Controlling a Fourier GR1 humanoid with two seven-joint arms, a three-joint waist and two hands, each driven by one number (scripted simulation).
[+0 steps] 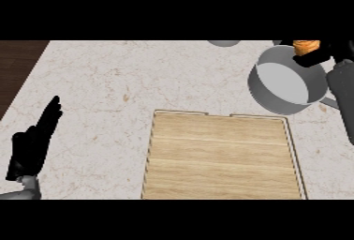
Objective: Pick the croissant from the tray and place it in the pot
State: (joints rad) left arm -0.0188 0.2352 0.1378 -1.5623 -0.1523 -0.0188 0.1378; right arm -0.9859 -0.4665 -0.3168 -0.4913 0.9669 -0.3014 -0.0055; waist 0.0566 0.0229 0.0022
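Note:
The wooden tray (221,159) lies bare at the centre front of the counter. A grey pot (287,82) stands tilted-looking at the far right, behind the tray. My right hand (325,54) is at the top right, over the pot's far rim, its fingers curled round an orange-brown croissant (305,46) that only partly shows. The right forearm runs down the right edge. My left hand (38,136) rests open at the lower left, fingers straight and pointing up.
A grey round object (223,43) peeks in at the top edge, left of the pot. The marble counter (104,84) ends at the left, where dark wood (17,61) shows.

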